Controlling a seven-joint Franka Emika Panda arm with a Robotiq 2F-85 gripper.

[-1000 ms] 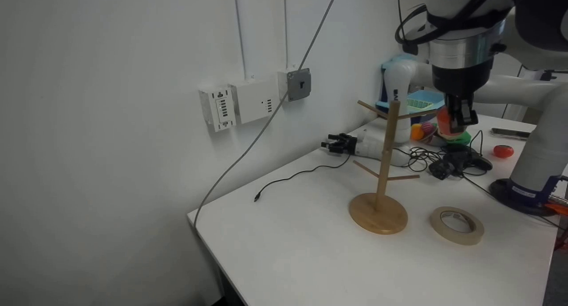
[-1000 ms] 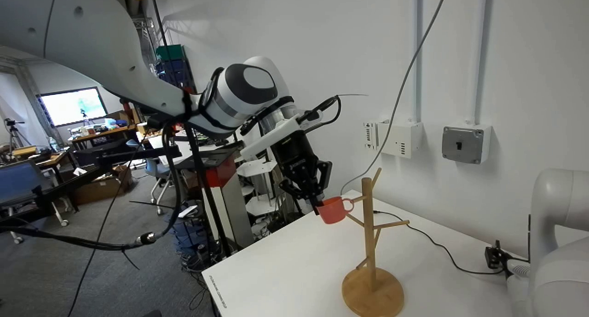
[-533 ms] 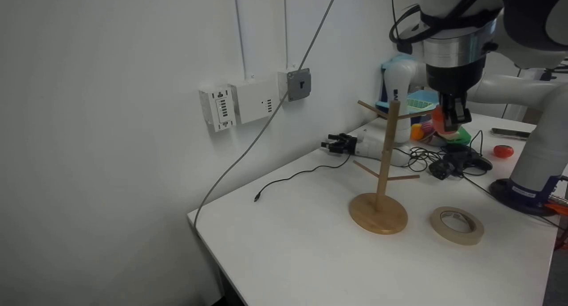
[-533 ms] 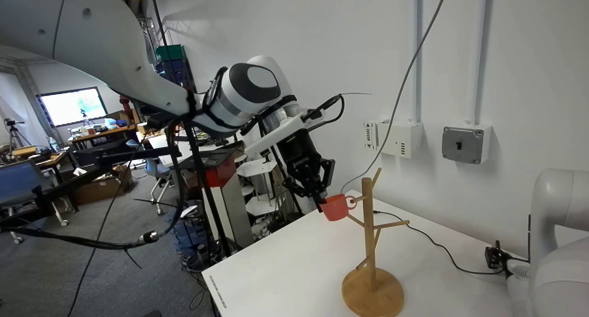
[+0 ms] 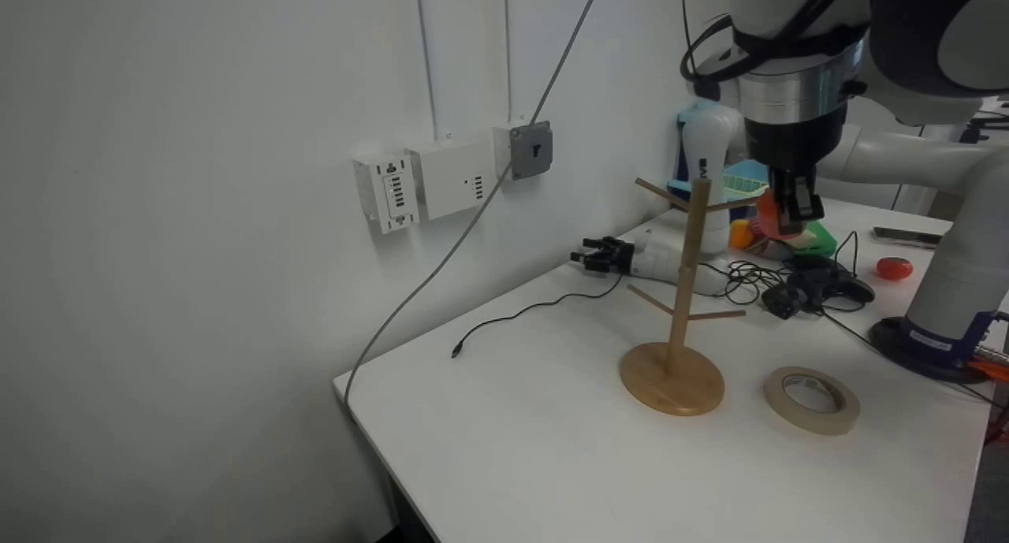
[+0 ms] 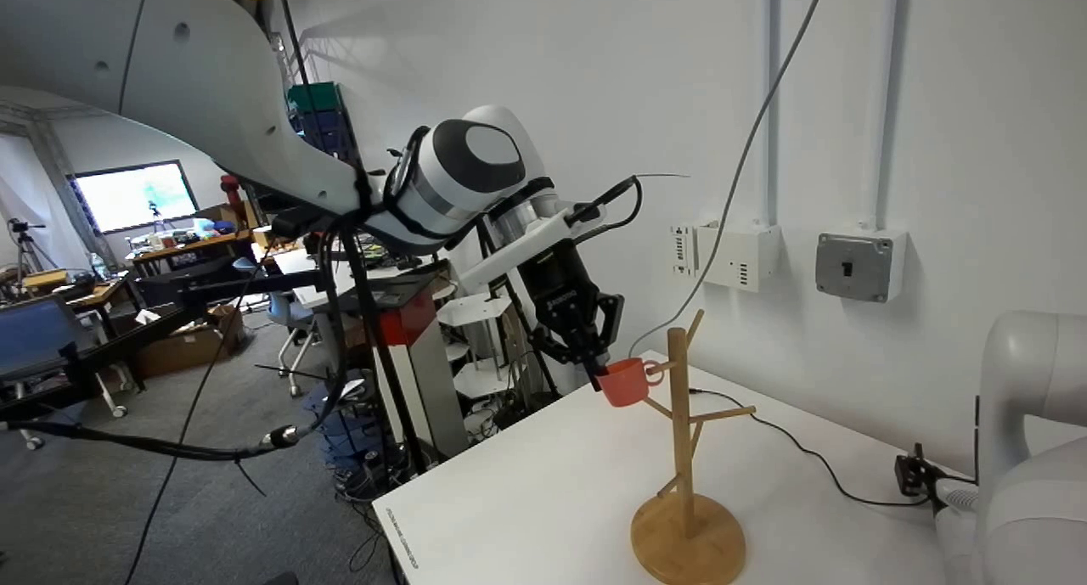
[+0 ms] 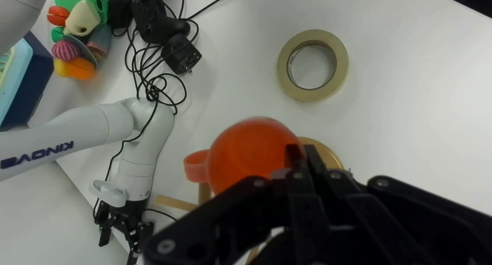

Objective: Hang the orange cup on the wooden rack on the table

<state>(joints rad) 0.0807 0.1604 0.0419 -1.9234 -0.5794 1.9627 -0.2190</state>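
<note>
The orange cup (image 6: 624, 383) hangs in the air at the height of the upper pegs, gripped by its rim. My gripper (image 7: 305, 149) is shut on the cup's wall, one finger inside and one outside. The cup handle (image 7: 196, 166) points away from the fingers. In an exterior view the handle overlaps the tip of an upper peg of the wooden rack (image 6: 680, 449); whether the peg is through the loop I cannot tell. The rack stands upright on the table (image 5: 544, 448), its round base (image 5: 672, 379) partly hidden behind cup and gripper in the wrist view.
A beige tape roll (image 5: 812, 401) lies beside the rack base. Another white arm (image 7: 86, 124) rests near the wall, with tangled black cables (image 7: 153, 88) around it. Coloured toys (image 7: 78, 34) and a blue bin (image 7: 19, 80) stand farther back.
My gripper has carried the cup steadily closer to the rack's pole. In an exterior view the handle now overlaps the upper peg more. The rack has stayed still.
</note>
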